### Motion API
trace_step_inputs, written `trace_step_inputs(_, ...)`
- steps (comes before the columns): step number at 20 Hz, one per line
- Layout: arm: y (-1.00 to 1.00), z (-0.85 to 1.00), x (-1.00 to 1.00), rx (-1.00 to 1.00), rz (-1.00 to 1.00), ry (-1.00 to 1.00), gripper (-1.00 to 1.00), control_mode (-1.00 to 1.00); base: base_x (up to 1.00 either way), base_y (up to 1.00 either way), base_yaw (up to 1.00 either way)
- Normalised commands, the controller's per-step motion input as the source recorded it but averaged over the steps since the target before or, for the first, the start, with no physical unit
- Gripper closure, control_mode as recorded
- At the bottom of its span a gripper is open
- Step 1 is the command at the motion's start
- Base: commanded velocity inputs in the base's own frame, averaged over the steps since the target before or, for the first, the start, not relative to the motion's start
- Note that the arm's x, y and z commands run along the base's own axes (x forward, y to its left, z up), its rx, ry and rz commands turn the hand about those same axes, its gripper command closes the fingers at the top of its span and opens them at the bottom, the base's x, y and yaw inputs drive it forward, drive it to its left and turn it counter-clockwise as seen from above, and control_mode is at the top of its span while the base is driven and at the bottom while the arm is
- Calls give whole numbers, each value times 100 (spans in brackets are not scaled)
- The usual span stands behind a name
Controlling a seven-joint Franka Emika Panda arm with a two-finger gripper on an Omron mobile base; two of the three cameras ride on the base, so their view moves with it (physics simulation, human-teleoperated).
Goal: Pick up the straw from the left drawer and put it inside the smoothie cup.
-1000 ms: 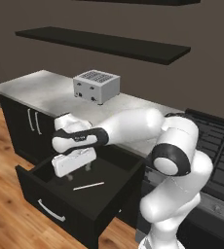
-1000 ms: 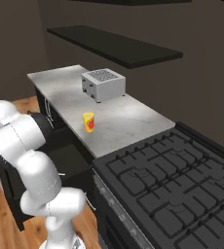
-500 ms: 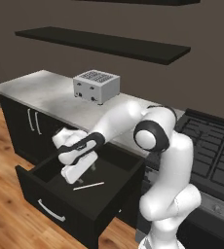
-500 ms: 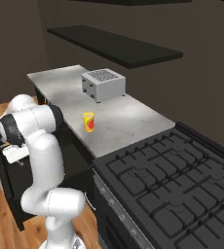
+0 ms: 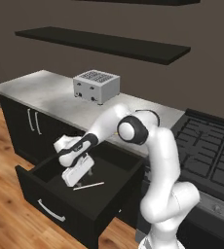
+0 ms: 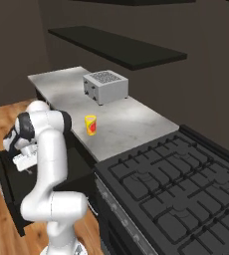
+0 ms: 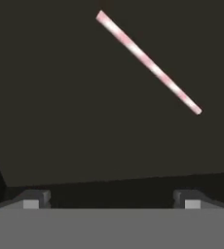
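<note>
My gripper [image 5: 75, 176] hung wide open and empty inside the left drawer [image 5: 60, 214]. The straw [image 7: 148, 62] lay flat on the drawer floor, toward twelve o'clock in my hand view, running from eleven to four.

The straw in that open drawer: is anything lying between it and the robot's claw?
Nothing. In the hand view, only bare dark drawer floor separates the open gripper from the straw; the left base view agrees.

I see the straw [image 7: 148, 63] banded pale pink and white on the black drawer [image 5: 60, 214] floor; behind the drawer, a silver-grey toaster [image 5: 96, 87] on a mottled grey counter [image 5: 46, 95]; the cup [image 6: 90, 125] yellow with red-orange markings.
</note>
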Motion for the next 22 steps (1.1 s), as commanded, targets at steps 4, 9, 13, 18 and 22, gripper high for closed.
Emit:
trace_step_inputs(4,0,-64,17,8,11,0,-100,-100,0,0,0)
trace_step_inputs(9,-4,-46,18,8,16,0,-100,-100,0,0,0)
trace_step_inputs(13,-1,-43,31,9,17,0,-100,-100,0,0,0)
trace_step_inputs(18,-1,-37,38,11,16,0,-100,-100,0,0,0)
trace_step_inputs(22,0,-40,32,8,14,0,-100,-100,0,0,0)
